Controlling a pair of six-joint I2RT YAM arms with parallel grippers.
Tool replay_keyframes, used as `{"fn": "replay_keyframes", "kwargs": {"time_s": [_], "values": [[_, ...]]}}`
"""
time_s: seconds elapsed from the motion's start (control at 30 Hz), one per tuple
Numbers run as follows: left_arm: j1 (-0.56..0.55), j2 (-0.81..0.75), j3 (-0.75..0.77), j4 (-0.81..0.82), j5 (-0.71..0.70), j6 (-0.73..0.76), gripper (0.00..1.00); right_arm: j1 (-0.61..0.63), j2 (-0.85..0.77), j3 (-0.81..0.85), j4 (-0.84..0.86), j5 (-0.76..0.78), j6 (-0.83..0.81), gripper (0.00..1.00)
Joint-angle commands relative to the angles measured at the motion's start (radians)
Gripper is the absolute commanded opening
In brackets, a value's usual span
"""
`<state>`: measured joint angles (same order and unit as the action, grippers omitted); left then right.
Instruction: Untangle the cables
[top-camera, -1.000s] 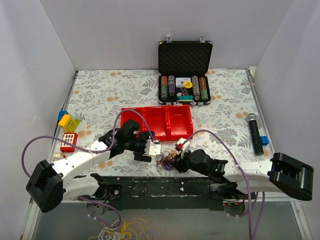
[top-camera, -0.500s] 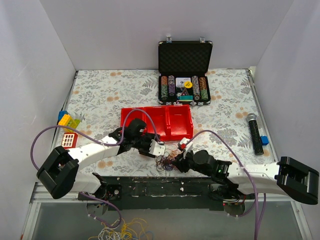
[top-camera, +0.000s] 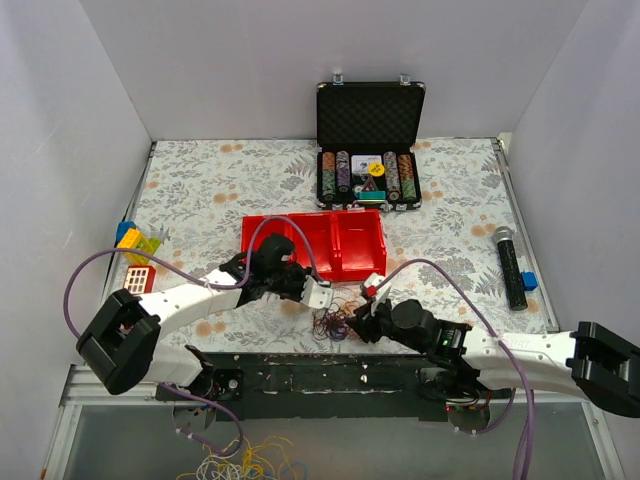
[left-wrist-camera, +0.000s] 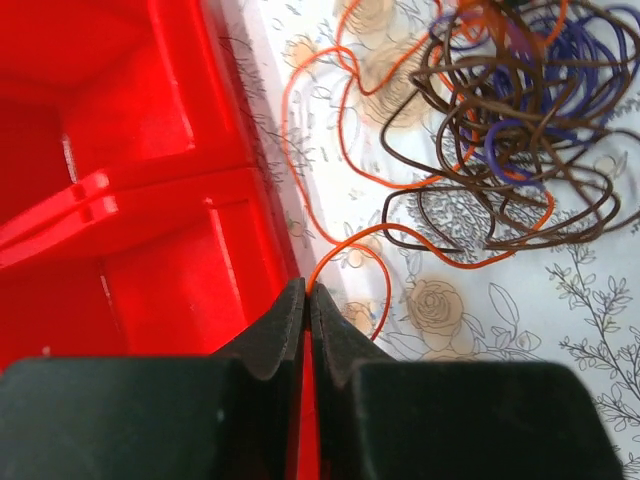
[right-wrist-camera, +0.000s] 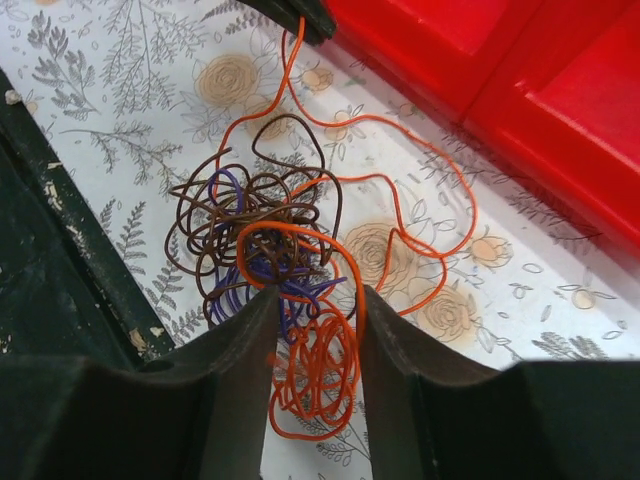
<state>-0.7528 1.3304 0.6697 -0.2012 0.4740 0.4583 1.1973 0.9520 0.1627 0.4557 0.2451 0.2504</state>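
The cables (top-camera: 328, 322) form one small tangle of orange, purple and dark brown wire on the floral cloth, just in front of the red bin (top-camera: 313, 243). My left gripper (top-camera: 322, 297) is at the tangle's left by the bin's front wall. In the left wrist view it (left-wrist-camera: 308, 290) is shut on a loose orange strand (left-wrist-camera: 340, 250) leading to the tangle (left-wrist-camera: 500, 130). My right gripper (top-camera: 356, 320) sits at the tangle's right. In the right wrist view it (right-wrist-camera: 312, 295) is open, with a tight orange coil (right-wrist-camera: 320, 370) between its fingers and the brown and purple loops (right-wrist-camera: 250, 225) just beyond.
An open black case of poker chips (top-camera: 368, 150) stands at the back. A black microphone (top-camera: 511, 268) lies at the right, toy blocks (top-camera: 138, 250) at the left. The black front rail (top-camera: 320, 372) runs close in front of the tangle. A yellow-white wire bunch (top-camera: 245, 462) hangs below the table edge.
My left gripper has swung right to the bin's front and closed on the orange strand. The right arm has crept slightly up, its jaws staying apart at the tangle.
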Motion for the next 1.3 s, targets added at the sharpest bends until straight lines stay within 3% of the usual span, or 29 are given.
{"fn": "replay_keyframes", "kwargs": {"time_s": [0.0, 0.13, 0.23, 0.3, 0.6, 0.7, 0.83, 1.03, 1.13, 1.27], "values": [[-0.002, -0.094, 0.103, -0.009, -0.008, -0.081, 0.00, -0.002, -0.105, 0.075, -0.072, 0.080, -0.049, 0.48], [-0.003, -0.206, 0.232, -0.079, -0.005, -0.203, 0.00, -0.002, -0.186, 0.115, -0.130, 0.117, -0.098, 0.62], [-0.010, -0.278, 0.324, -0.144, -0.003, -0.253, 0.00, -0.002, -0.208, 0.156, -0.144, 0.135, -0.135, 0.81], [-0.013, -0.312, 0.376, -0.197, 0.011, -0.276, 0.00, -0.002, -0.202, 0.190, -0.138, 0.157, -0.163, 0.86], [-0.037, -0.393, 0.461, -0.260, 0.110, -0.368, 0.00, -0.002, -0.015, 0.336, 0.116, 0.206, -0.339, 0.89], [-0.043, -0.398, 0.505, -0.262, 0.114, -0.398, 0.00, -0.002, 0.085, 0.376, 0.168, 0.192, -0.339, 0.89], [-0.042, -0.399, 0.585, -0.264, 0.092, -0.420, 0.00, -0.010, 0.191, 0.373, 0.235, 0.204, -0.315, 0.82], [-0.043, -0.401, 0.700, -0.242, 0.042, -0.417, 0.00, -0.025, 0.252, 0.304, 0.267, 0.131, -0.197, 0.58], [-0.043, -0.415, 0.723, -0.150, 0.000, -0.432, 0.00, -0.027, 0.274, 0.262, 0.297, 0.093, -0.145, 0.47], [-0.043, -0.410, 0.783, -0.049, -0.040, -0.443, 0.00, -0.027, 0.343, 0.244, 0.327, 0.060, -0.102, 0.49]]}}
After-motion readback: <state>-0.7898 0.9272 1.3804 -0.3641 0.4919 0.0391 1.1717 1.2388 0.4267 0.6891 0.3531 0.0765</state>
